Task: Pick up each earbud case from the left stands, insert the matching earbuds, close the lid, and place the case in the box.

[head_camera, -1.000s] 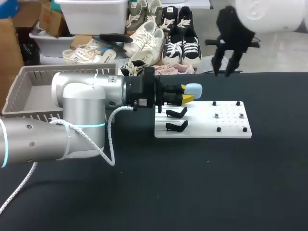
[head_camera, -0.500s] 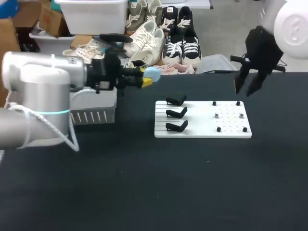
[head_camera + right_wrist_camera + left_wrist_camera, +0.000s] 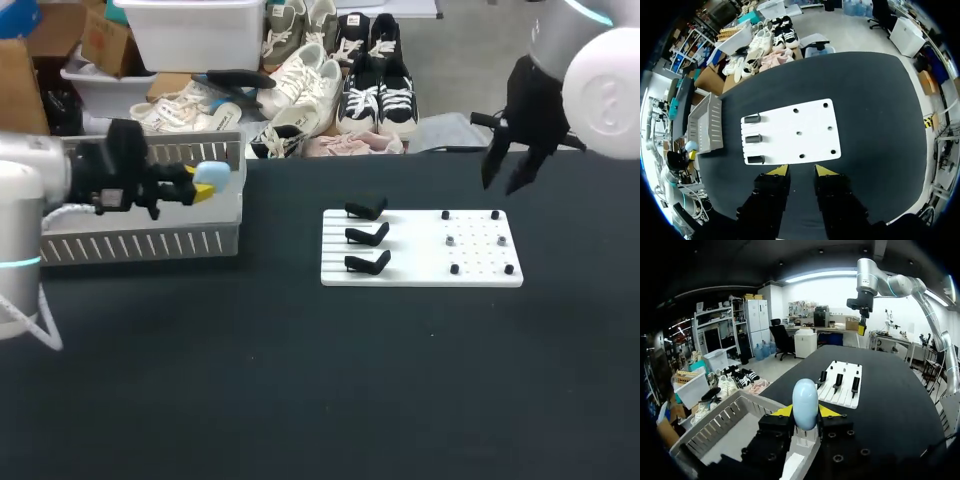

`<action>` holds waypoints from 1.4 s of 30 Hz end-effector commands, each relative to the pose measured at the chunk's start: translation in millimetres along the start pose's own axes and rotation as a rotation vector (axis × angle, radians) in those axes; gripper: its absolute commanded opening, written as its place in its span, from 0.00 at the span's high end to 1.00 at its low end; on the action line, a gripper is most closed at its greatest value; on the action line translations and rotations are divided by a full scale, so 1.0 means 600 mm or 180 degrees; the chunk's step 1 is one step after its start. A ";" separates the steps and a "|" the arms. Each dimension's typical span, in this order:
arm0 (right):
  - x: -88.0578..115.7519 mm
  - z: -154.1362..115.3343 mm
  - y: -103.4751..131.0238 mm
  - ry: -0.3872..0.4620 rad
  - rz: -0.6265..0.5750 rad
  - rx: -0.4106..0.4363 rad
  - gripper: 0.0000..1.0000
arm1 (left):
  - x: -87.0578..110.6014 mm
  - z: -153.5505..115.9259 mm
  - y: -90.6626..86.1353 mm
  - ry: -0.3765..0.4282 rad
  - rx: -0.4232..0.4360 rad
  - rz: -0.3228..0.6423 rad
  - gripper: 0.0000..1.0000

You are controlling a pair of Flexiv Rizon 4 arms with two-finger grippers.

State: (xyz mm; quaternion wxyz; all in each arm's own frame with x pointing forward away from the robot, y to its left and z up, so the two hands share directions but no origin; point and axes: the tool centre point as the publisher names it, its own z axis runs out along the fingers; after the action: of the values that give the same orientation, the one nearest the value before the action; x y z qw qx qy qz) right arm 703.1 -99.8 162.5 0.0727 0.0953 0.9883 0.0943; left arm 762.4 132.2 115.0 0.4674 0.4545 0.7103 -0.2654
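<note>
A light blue earbud case (image 3: pixel 212 174) with its lid closed sits between the yellow tips of my left gripper (image 3: pixel 205 185), which is shut on it. The case hangs over the right end of the grey basket (image 3: pixel 140 243). In the left wrist view the case (image 3: pixel 805 404) stands upright in the gripper (image 3: pixel 805 413), with the basket (image 3: pixel 715 426) below and beside it. Three black stands (image 3: pixel 367 235) on the white board (image 3: pixel 480 272) hold nothing. My right gripper (image 3: pixel 510 180) hangs high over the table's far right, open (image 3: pixel 801 172) and holding nothing, above the board (image 3: pixel 805 127).
The white board has small black pegs (image 3: pixel 455 268) on its right half. The basket's slatted wall (image 3: pixel 707 125) lies left of the board. Dark table surface (image 3: pixel 330 380) spreads in front of both.
My left arm has swung left with the blue case, from above the stands to over the basket's right end. My right arm has shifted rightward.
</note>
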 end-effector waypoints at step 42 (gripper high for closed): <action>-0.001 0.007 -0.012 -0.0097 0.0098 -0.0186 0.71 | -0.016 0.051 -0.004 -0.0162 0.0392 -0.0084 0.00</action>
State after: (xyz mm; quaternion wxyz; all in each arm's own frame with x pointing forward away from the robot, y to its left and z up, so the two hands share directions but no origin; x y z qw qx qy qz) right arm 709.0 -97.1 159.8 0.0825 0.1115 0.9840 0.1116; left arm 790.2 114.7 113.3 0.4315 0.4811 0.6805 -0.3454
